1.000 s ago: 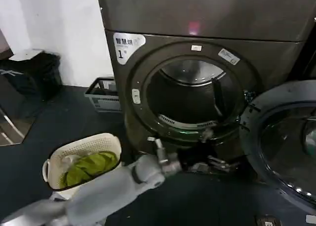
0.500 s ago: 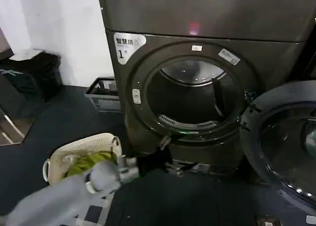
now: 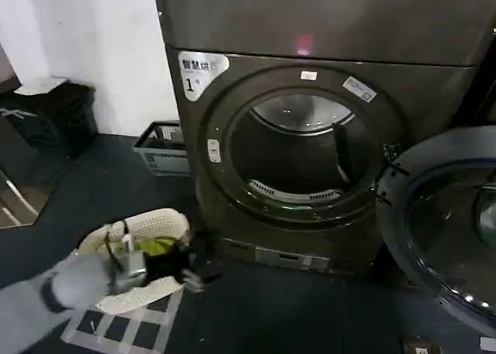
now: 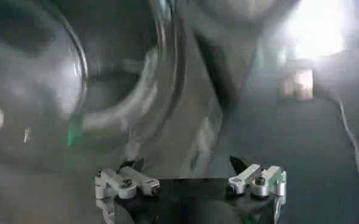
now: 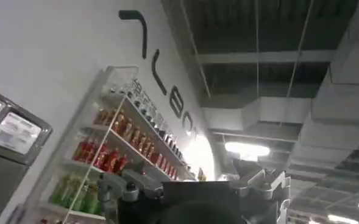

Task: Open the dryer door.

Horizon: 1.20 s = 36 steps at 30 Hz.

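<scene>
1. Dryer door (image 3: pixel 442 222) hangs swung wide, right of the drum opening (image 3: pixel 298 156).
2. Left gripper (image 3: pixel 184 266), fingers apart and empty, low-left of the drum opening beside the laundry basket (image 3: pixel 147 224); could snag it.
3. Right gripper (image 5: pixel 194 185) points at the ceiling; cannot tell its state.

Large round dryer door (image 3: pixel 446 222), wide chrome rim, dark tinted domed glass: swung fully open, hanging right of the drum opening, hinged there.

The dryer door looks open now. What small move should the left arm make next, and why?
Probably pull the left claw further back to rest. The dryer door already stands swung wide at the right, the drum opening is fully exposed, and the claw is open, holding nothing, low beside the laundry basket.
</scene>
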Each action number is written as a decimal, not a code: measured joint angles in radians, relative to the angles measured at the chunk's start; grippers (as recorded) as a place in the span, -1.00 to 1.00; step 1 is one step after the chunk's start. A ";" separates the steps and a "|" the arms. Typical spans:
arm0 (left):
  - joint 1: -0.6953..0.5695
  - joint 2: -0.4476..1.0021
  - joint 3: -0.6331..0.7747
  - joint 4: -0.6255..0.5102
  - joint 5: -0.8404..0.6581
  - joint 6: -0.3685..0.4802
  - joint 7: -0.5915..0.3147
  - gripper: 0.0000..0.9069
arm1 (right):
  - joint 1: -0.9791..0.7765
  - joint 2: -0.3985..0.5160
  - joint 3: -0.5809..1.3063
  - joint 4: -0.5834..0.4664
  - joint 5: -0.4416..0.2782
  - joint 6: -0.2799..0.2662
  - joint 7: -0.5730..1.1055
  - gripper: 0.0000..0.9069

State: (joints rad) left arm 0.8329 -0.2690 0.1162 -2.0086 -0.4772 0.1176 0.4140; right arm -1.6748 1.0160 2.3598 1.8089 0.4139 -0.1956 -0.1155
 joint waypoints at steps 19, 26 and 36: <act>0.145 0.367 -0.101 0.112 0.188 -0.002 0.153 1.00 | 0.013 -0.008 -0.001 -0.009 0.005 0.002 -0.019 1.00; 0.169 0.403 -0.098 0.176 0.238 0.008 0.148 1.00 | 0.008 -0.011 0.002 -0.008 0.008 0.006 -0.021 1.00; 0.169 0.413 -0.101 0.206 0.237 0.029 0.140 1.00 | 0.012 -0.004 -0.008 0.004 0.009 0.008 -0.024 1.00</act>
State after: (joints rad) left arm 1.0020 0.1436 0.0151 -1.8030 -0.2400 0.1463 0.5536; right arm -1.6632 1.0119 2.3523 1.8127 0.4231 -0.1879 -0.1394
